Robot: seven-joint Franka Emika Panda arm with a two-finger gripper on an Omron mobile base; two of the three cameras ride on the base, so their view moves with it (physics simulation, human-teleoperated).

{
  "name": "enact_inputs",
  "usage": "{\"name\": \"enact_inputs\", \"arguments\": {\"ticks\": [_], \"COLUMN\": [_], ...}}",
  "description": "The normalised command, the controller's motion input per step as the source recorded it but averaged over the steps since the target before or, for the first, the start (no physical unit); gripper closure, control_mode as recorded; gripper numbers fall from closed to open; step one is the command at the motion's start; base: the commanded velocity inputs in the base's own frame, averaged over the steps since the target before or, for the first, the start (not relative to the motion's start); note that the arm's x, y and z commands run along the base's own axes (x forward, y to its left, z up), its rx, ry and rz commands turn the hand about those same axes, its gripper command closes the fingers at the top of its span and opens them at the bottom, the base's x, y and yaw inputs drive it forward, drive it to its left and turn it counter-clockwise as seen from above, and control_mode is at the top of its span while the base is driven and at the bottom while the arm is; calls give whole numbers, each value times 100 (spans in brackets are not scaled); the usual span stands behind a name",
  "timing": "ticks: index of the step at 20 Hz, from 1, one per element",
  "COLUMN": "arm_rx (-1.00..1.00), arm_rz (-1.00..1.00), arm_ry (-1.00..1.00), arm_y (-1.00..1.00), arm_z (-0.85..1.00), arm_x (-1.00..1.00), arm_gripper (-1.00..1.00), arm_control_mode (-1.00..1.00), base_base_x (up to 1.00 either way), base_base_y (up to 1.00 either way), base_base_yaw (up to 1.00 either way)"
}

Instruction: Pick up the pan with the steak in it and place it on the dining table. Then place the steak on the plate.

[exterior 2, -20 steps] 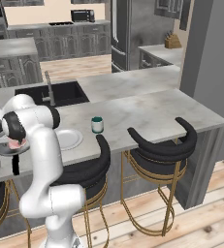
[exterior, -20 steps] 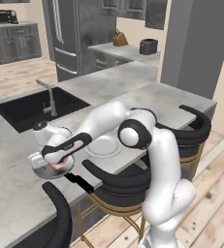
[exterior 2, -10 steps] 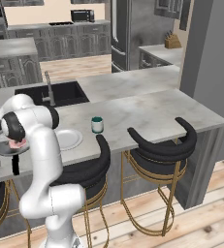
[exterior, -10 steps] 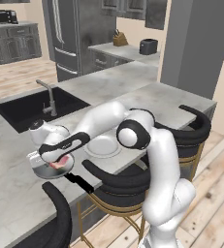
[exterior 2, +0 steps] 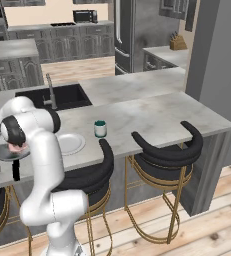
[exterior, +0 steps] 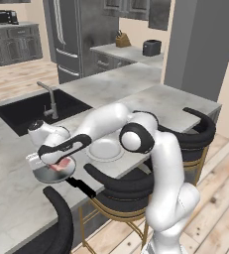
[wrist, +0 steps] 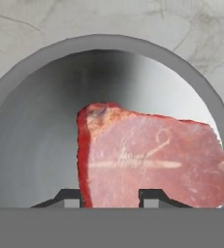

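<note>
Within the pan (wrist: pixel 31 145), the steak (wrist: pixel 147 155) lies flat against the side nearest the hand camera, a pinkish-red slab with a darker red rim, and the two dark fingers (wrist: pixel 151 197) stand on either side of its near part, closed in against the meat. Seen from the left base view, the pan (exterior: pixel 45 173) rests on the light marble worktop (exterior: pixel 17 198) close to the front edge, its black handle (exterior: pixel 81 186) jutting out past that edge toward the stools; the steak (exterior: pixel 60 164) shows as a pink patch under the hand, where the gripper (exterior: pixel 50 159) reaches down into the pan. Just beside the pan, toward the arm's elbow, sits the white plate (exterior: pixel 105 149), bare, and apart from the pan's rim. Behind the pan, farther onto the worktop, lie the black sink (exterior: pixel 31 111) and its faucet (exterior: pixel 50 99). In the right base view the plate (exterior 2: pixel 70 143) has the pan (exterior 2: pixel 7 154) to one side and a small dark-rimmed cup (exterior 2: pixel 100 128) to the other, while black curved-back stools (exterior 2: pixel 164 155) stand along the worktop's front.
</note>
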Motion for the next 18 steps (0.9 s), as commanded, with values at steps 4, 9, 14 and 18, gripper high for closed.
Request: {"name": "enact_inputs", "arguments": {"ticks": [4, 9, 14, 18], "arm_rx": [4, 1, 0, 4], "arm_rz": [-8, -9, -3, -1], "arm_ry": [-8, -7, -11, -11], "arm_y": [-5, -29, -69, -83], "arm_z": [62, 49, 19, 13], "arm_x": [-11, -27, -11, 6], "arm_gripper": [100, 100, 100, 100], "arm_control_mode": [-100, -100, -100, -100], "base_base_x": [0, 0, 0, 0], "base_base_y": [0, 0, 0, 0], "base_base_yaw": [0, 0, 0, 0]}}
